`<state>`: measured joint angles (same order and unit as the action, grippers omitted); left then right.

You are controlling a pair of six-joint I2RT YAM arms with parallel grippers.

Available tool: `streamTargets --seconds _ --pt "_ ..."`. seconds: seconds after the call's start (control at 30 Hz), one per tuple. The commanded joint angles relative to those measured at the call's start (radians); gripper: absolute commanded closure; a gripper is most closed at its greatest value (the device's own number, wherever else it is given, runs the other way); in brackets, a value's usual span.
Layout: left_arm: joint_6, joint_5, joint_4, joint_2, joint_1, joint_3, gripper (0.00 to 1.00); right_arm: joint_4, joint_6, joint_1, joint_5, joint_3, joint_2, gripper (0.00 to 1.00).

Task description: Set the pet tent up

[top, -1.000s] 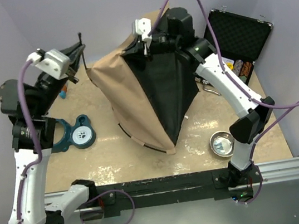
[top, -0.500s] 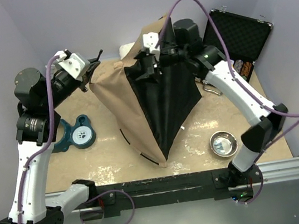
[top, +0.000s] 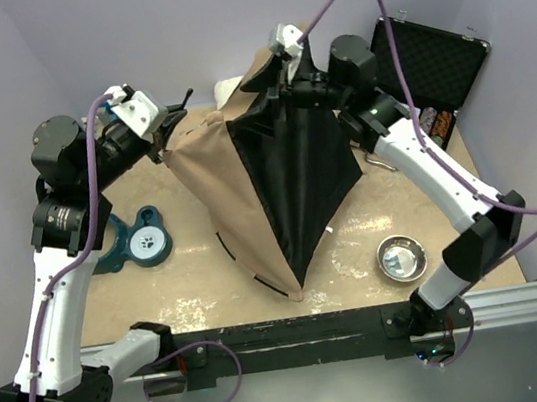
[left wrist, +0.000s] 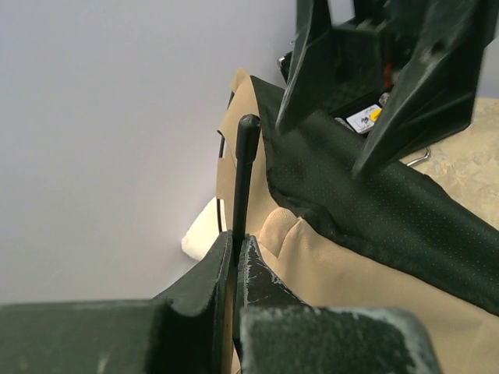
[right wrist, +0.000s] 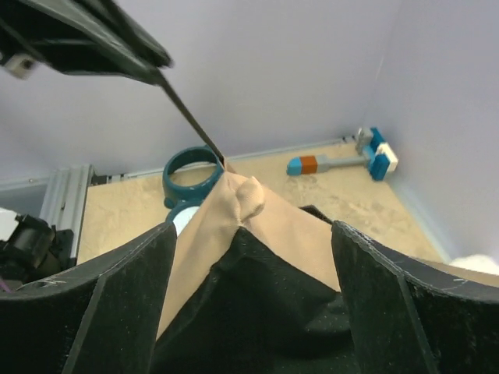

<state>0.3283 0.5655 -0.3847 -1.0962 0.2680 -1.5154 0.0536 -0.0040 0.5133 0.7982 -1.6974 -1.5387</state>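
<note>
Lilac walls are closing in a speckled beige surface (top: pixel 190 283). Nearest the arm bases, a steel bowl (top: pixel 401 258) is sitting at lower right of the top view, and a blue paw-print dish (top: pixel 143 242) is lying at left. Farther back, the tent (top: pixel 215 184) is standing in the middle of the frame, its tan side facing left and its black lining facing right, narrowing to a point toward the bottom. At the tent's upper left corner, the left tool (left wrist: pixel 238 249) is clamping tight on a thin dark pole (left wrist: pixel 244 171) that is sticking up past its fingers. At upper centre, the right tool (right wrist: pixel 251 234) is hovering over the tent's top edge, spread wide, with a tan fabric peak sitting between its fingers. Against the back wall, a white cushion (top: pixel 228 90) is peeking out behind the tent, and an open black case (top: pixel 435 60) is lying at upper right.
</note>
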Motion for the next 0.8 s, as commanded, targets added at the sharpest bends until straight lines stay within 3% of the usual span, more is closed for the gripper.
streamTargets --seconds 0.0,0.13,0.3,0.53,0.57,0.6,0.67,0.77 --pt "-0.035 0.008 -0.098 -0.034 0.013 -0.019 1.00 -0.055 0.093 0.039 -0.071 -0.019 -0.072 0.18" --pt "-0.026 0.042 -0.140 -0.059 0.014 -0.022 1.00 -0.087 0.116 0.054 -0.011 -0.021 -0.121 0.21" --pt "-0.037 0.066 -0.189 -0.100 0.014 -0.032 1.00 -0.110 0.102 0.077 0.013 -0.037 -0.161 0.32" --pt "-0.075 0.076 -0.183 -0.122 0.014 -0.017 1.00 -0.083 0.067 0.091 0.038 -0.068 -0.190 0.80" --pt "-0.078 0.077 -0.187 -0.126 0.014 -0.019 1.00 -0.068 0.059 0.091 0.039 -0.076 -0.196 0.81" --pt "-0.081 0.082 -0.189 -0.131 0.014 -0.017 1.00 -0.055 0.058 0.094 0.036 -0.080 -0.204 0.76" --pt "-0.090 0.094 -0.191 -0.133 0.014 -0.012 1.00 -0.022 0.047 0.097 0.027 -0.090 -0.213 0.53" --pt "-0.094 0.102 -0.189 -0.139 0.014 -0.009 1.00 0.002 0.013 0.108 0.004 -0.084 -0.222 0.43"
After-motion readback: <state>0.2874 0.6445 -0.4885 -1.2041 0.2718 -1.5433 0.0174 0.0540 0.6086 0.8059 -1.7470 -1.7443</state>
